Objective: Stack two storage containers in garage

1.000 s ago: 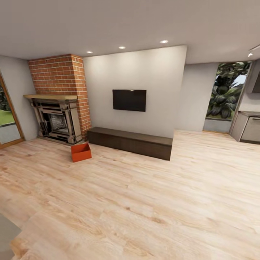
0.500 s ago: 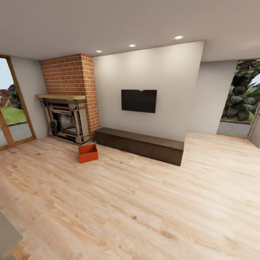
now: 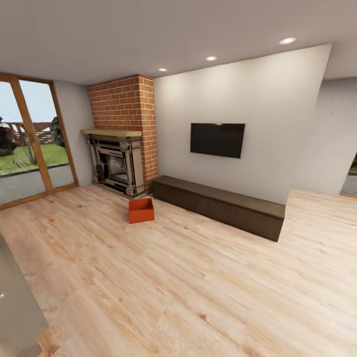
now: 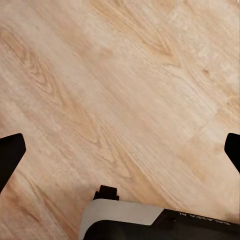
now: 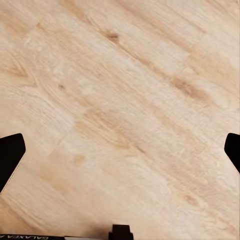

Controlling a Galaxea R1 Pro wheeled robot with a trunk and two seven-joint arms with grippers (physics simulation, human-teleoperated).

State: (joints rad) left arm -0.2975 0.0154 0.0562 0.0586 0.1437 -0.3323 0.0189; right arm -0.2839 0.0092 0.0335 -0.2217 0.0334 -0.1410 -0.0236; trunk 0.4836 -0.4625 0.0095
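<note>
One orange-red open-top storage container point(image 3: 141, 210) stands on the light wood floor of the living room, just in front of the brick fireplace point(image 3: 119, 161) and off the left end of the long dark cabinet point(image 3: 218, 205). It is several metres ahead of me. In the left wrist view my left gripper point(image 4: 121, 152) hangs open over bare planks, its dark fingertips point(image 4: 10, 155) far apart. My right gripper point(image 5: 121, 152) is likewise open over the floor, holding nothing. The garage is out of view.
A black TV point(image 3: 217, 140) hangs on the white wall above the cabinet. A wood-framed glass door point(image 3: 29, 144) stands at the left. A grey surface point(image 3: 15, 302) cuts into the lower left corner. Wide wood floor point(image 3: 198, 277) lies between me and the container.
The head view has swung to the left, so fireplace, TV, cabinet and container sit further right in the picture and the glass door has come in. Nothing itself has moved.
</note>
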